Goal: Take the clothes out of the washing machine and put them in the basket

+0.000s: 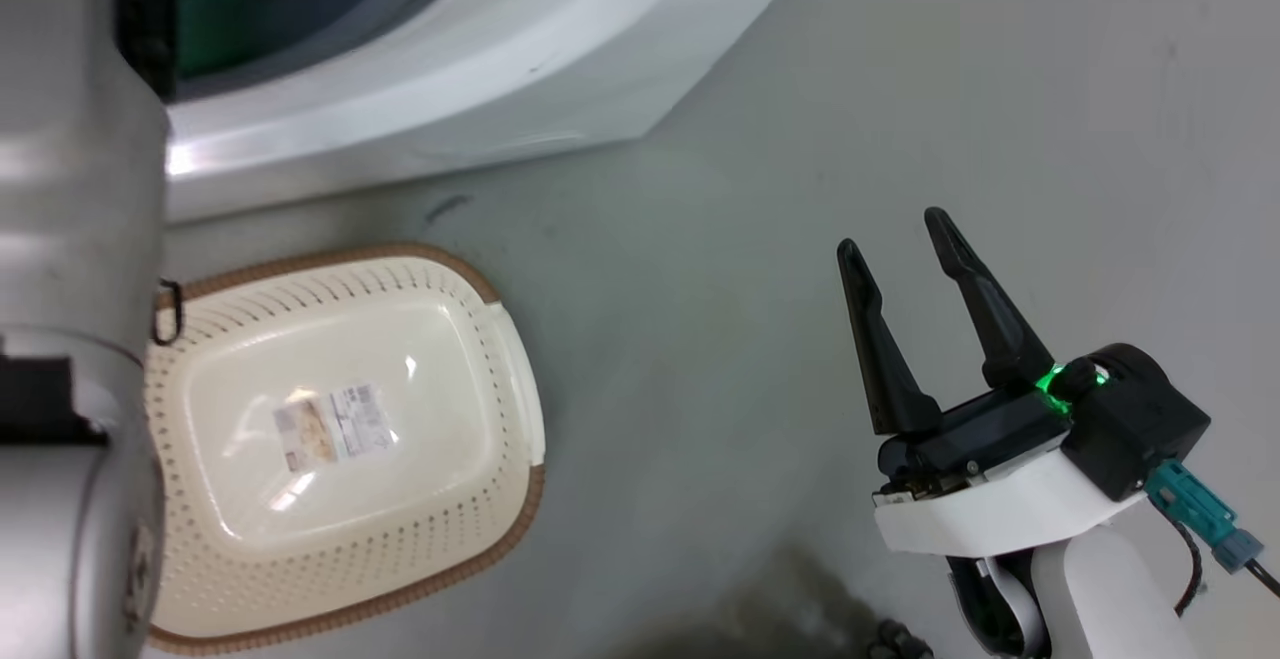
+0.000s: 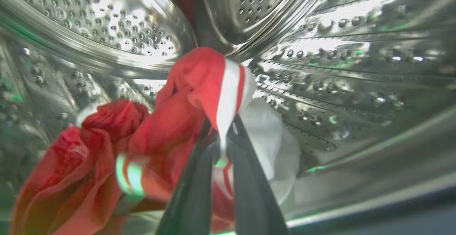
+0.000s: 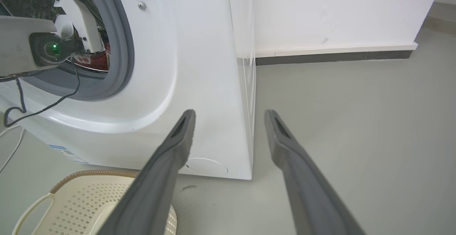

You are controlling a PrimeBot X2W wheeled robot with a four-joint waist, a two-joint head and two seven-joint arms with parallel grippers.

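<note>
Left gripper [image 2: 224, 131], nearly closed, pinches the clothes [image 2: 192, 85].

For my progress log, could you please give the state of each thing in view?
washing machine: open.
clothes: in the drum, one fold pinched.
left pincer: shut on the clothes.
right pincer: open, empty.
basket: empty, on the floor.

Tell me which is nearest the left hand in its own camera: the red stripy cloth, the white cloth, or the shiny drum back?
1. Red stripy cloth: pinched in the left hand.
2. White cloth: just behind, on the right.
3. Shiny drum back: farthest, up top.
</note>
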